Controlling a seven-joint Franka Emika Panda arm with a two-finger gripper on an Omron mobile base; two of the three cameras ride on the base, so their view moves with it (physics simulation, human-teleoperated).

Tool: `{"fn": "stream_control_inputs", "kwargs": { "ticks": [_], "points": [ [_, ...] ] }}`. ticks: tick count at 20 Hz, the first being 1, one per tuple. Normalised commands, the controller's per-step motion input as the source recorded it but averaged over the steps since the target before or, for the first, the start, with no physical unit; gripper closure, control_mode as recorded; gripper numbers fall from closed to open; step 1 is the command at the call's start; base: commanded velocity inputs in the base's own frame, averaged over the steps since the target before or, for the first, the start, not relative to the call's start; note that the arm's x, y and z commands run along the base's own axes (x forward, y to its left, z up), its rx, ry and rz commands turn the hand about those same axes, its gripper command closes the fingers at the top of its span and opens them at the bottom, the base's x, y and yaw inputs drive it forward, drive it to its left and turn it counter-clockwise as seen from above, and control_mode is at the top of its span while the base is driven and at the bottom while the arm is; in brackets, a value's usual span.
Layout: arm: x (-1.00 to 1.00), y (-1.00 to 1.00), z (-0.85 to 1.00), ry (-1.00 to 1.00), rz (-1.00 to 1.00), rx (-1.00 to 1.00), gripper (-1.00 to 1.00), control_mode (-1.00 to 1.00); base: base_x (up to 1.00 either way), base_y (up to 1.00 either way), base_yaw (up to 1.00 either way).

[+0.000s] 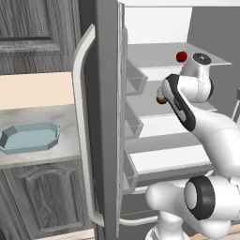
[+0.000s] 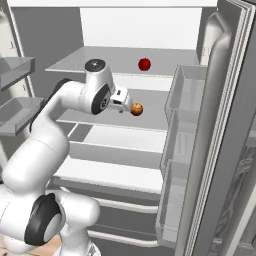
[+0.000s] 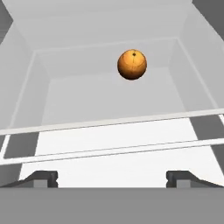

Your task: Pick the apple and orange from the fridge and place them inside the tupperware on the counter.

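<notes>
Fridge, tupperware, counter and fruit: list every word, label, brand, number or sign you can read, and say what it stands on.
None: no readable text in any view.
Fridge doors, shelves and bins: blank.
Tupperware: plain blue-grey, no label.
Counter and cabinet doors: only marbling and wood grain.
Apple and orange: no stickers; the orange has only a dark stem dot.

Apple (image 2: 144, 64) a shelf above orange (image 2: 137, 109) (seemingly).

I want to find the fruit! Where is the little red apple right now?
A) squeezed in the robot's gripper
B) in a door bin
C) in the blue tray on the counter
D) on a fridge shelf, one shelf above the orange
D: the apple sits on a fridge shelf, with the orange on the shelf just below it.
</notes>
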Motion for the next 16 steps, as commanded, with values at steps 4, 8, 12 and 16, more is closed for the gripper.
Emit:
{"fn": "stream_control_inputs", "kwargs": {
  "ticks": [4, 8, 12, 16],
  "points": [
    [0.54, -0.32, -0.05, 0.00, 0.00, 0.03, -1.00, -1.00, 0.00, 0.00, 0.00],
    [0.45, -0.30, -0.14, 0.00, 0.00, 0.00, -1.00, -1.00, 0.00, 0.00, 0.00],
    [0.43, -0.13, -0.19, 0.02, 0.00, 0.00, -1.00, -1.00, 0.00, 0.00, 0.00],
    [0.46, -0.01, -0.22, 0.02, 0.00, 0.00, -1.00, -1.00, 0.00, 0.00, 0.00]
  ]
}}
